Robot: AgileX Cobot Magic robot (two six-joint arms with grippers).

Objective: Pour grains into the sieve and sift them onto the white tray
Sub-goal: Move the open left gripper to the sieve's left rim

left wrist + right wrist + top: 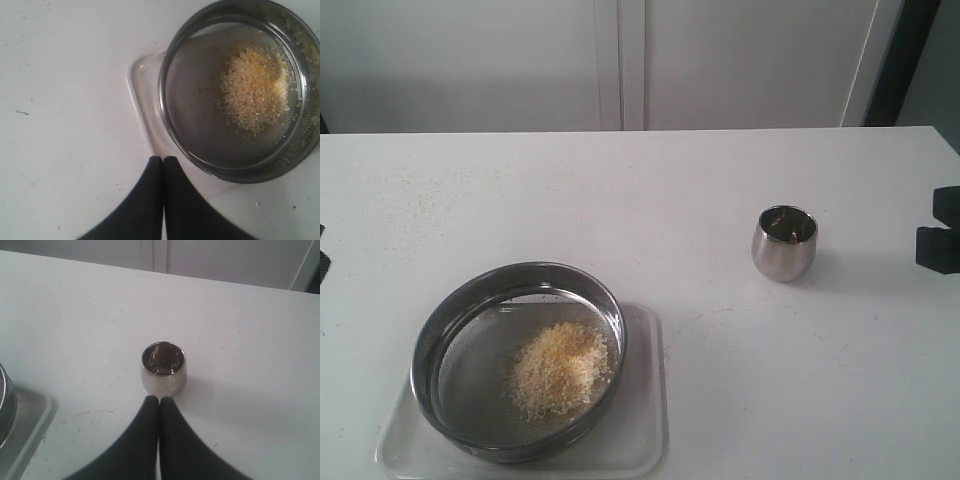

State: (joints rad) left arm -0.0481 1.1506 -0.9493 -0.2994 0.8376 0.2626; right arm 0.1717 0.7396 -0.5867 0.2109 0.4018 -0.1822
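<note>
Two claws show here, and both are closed or nearly closed with nothing between the fingers. The left gripper (163, 159) has its two black fingers nearly closed, with a slight gap between them. In its wrist view the tips sit over the corner of the white tray (645, 400), just beside the rim of the sieve (470, 375). The tips are well above the tray and do not touch it. The right gripper (159, 399) is fully closed and holds nothing. In its wrist view the tips point at a small steel cup (785, 243) and seem to meet its base, but the exterior view shows that gripper at the right edge, well apart from the cup.

The sieve rests on the tray at the near left of the table (720, 350), covering most of the tray and leaving a bare strip along the tray's right side. The grains (560, 368) lie inside the sieve as one loose heap of yellow and pale bits, piled on the mesh toward the sieve's right half, with bare mesh to their left. The cup stands upright on the table to the right, well apart from the tray. Faint yellowish specks dot the table at the far left.
</note>
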